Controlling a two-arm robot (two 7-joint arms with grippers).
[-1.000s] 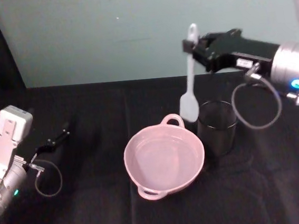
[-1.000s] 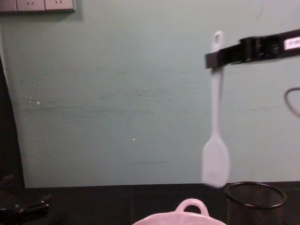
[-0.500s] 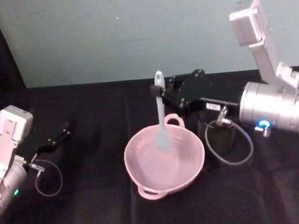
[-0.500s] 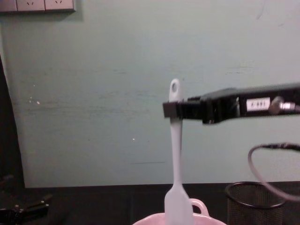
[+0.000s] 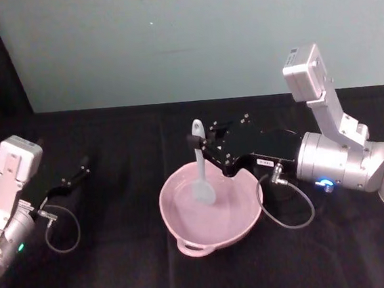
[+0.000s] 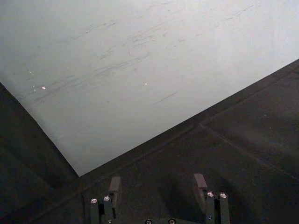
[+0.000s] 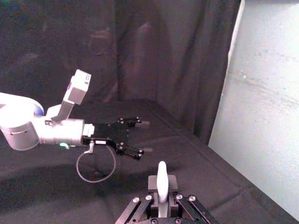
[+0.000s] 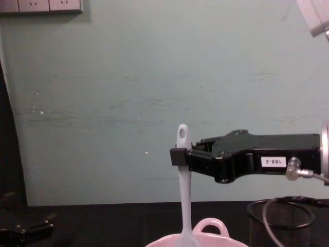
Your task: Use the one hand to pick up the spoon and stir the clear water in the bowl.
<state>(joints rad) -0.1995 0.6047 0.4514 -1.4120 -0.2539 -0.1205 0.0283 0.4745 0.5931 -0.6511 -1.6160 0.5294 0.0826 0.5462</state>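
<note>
The pale pink bowl (image 5: 240,221) sits mid-table, and its loop handle pokes up at the bottom of the chest view (image 8: 209,222). Held upright, the white spoon (image 5: 200,167) has its flat blade down inside the bowl. My right gripper (image 5: 195,142) reaches in from the right and is shut on the spoon's upper handle, just under the oval hole. The chest view shows that same hold from the side on the spoon (image 8: 183,175) by the right gripper (image 8: 178,156). In the right wrist view the spoon's (image 7: 161,179) handle end stands between the right gripper's (image 7: 161,187) fingers.
My left gripper (image 5: 79,174) is parked low at the table's left, open and holding nothing; its fingers (image 6: 114,190) stand apart over the black cloth. A black wire-mesh cup (image 8: 280,218) stands right of the bowl, behind a grey cable. A pale green wall backs the table.
The right arm has come left and down with the spoon. The blade went from beside the mesh cup to over the bowl, then down into it. The left arm has not moved.
</note>
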